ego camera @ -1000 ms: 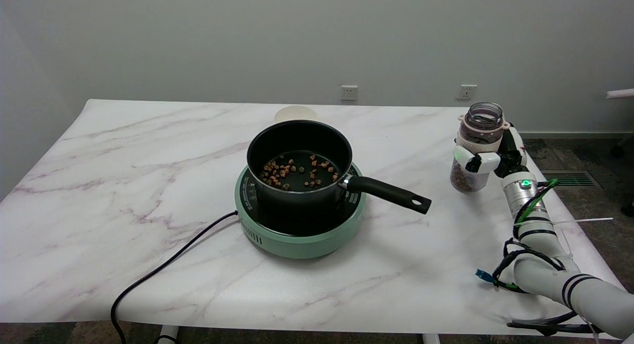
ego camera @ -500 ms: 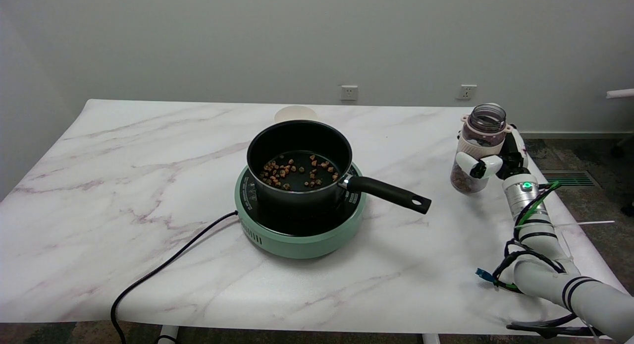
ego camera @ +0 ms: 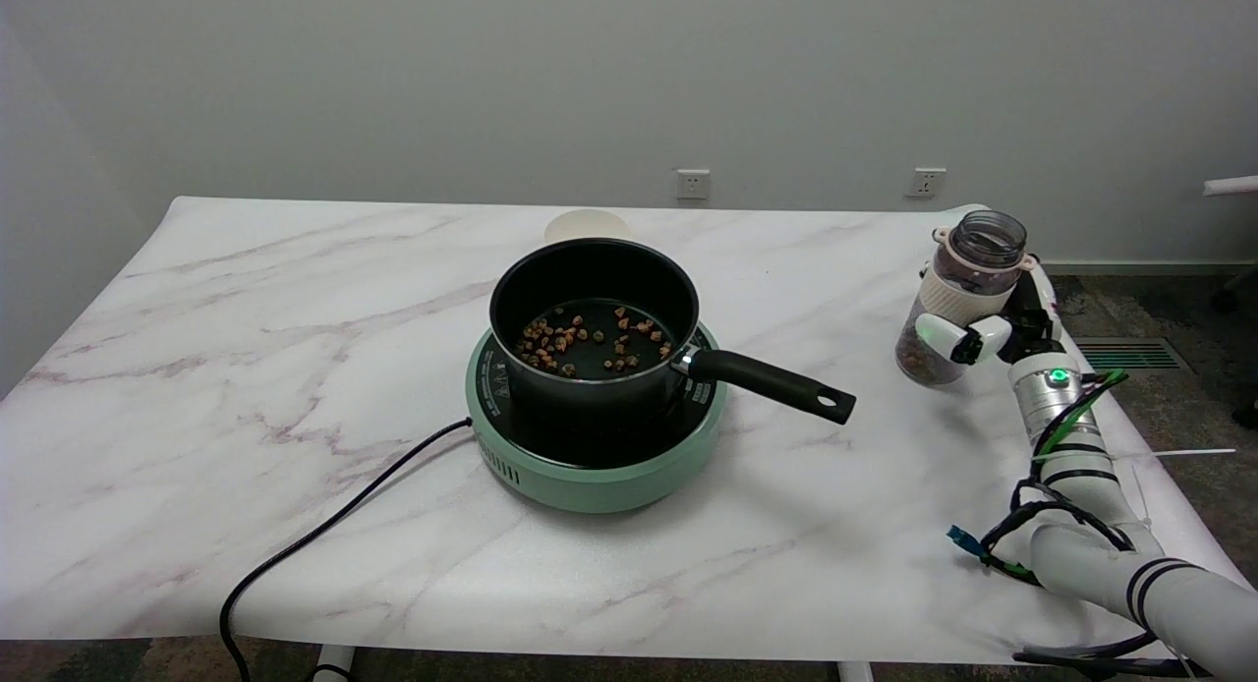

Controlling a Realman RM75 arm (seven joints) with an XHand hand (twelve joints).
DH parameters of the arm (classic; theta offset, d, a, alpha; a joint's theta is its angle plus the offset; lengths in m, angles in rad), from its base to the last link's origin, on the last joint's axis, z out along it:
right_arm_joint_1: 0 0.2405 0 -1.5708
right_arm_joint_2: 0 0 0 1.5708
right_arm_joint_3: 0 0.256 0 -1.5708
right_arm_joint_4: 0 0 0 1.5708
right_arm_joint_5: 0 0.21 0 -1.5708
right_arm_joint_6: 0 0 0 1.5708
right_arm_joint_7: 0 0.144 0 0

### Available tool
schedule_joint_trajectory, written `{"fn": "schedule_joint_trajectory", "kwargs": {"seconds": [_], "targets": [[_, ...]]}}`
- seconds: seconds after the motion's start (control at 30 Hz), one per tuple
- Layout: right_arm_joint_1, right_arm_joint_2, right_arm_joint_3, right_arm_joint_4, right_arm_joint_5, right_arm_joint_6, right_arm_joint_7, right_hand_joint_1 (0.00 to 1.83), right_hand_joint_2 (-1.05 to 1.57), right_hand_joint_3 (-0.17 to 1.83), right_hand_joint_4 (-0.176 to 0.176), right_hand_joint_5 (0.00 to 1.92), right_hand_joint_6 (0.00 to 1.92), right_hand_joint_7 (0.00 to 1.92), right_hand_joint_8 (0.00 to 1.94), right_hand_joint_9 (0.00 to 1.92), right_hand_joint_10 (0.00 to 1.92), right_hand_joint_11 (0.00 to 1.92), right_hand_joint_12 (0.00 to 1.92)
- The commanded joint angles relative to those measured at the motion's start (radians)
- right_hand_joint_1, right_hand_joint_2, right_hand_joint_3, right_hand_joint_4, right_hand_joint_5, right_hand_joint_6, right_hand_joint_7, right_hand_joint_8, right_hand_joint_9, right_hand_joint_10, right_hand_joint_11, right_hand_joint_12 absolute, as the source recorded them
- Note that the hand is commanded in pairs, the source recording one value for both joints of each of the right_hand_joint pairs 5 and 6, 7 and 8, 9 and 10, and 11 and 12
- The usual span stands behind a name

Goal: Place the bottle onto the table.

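A clear bottle [ego camera: 969,272] with a cream sleeve and an open neck stands near the right edge of the marble table [ego camera: 275,387]. Brown pieces fill its bottom. It leans with its top toward the right, and its base is at the tabletop. My right hand [ego camera: 986,334] grips it low on its right side, with one white finger [ego camera: 942,334] wrapped across the front. The palm shows to the right of the bottle.
A black saucepan [ego camera: 594,320] holding brown pieces sits on a green cooker [ego camera: 594,466] mid-table, its handle [ego camera: 776,385] pointing toward the bottle. A black cable [ego camera: 324,535] runs off the front edge. A pale round disc [ego camera: 587,226] lies behind the pan.
My hand and forearm have shifted right. The bottle has gone from nearly upright to leaning right, with its top moving right.
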Motion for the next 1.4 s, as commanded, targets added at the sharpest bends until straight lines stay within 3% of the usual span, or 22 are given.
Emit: {"fn": "schedule_joint_trajectory", "kwargs": {"seconds": [0.03, 0.27, 0.47, 0.7, 0.73, 0.8, 1.4], "targets": [[-0.05, 0.016, 0.042, -0.004, -0.004, 0.008, 0.012, 1.38, -0.63, 1.53, 0.0, 0.66, 0.66, 1.02, 1.02, 0.88, 0.88, 0.58, 0.58], [-0.071, 0.019, 0.065, -0.004, -0.004, 0.008, 0.02, 1.32, -0.7, 1.49, 0.0, 0.61, 0.61, 0.98, 0.98, 0.78, 0.78, 0.55, 0.55], [-0.086, 0.02, 0.081, -0.009, -0.004, 0.009, 0.022, 1.29, -0.82, 1.47, 0.0, 0.52, 0.52, 0.82, 0.82, 0.6, 0.6, 0.53, 0.53], [-0.091, 0.027, 0.085, -0.012, -0.004, 0.009, 0.023, 1.29, -0.85, 1.37, 0.0, 0.46, 0.46, 0.76, 0.76, 0.58, 0.58, 0.51, 0.51], [-0.092, 0.036, -0.015, 0.077, -0.014, 0.087, 0.153, 1.29, -0.85, 1.37, 0.0, 0.45, 0.45, 0.76, 0.76, 0.57, 0.57, 0.51, 0.51], [-0.093, 0.031, 0.089, -0.012, -0.004, 0.009, 0.023, 1.29, -0.86, 1.37, 0.0, 0.45, 0.45, 0.76, 0.76, 0.57, 0.57, 0.51, 0.51], [-0.17, 0.103, 0.134, -0.029, -0.004, 0.013, 0.023, 1.28, -0.88, 1.32, 0.0, 0.46, 0.46, 0.73, 0.73, 0.63, 0.63, 0.61, 0.61]]}}
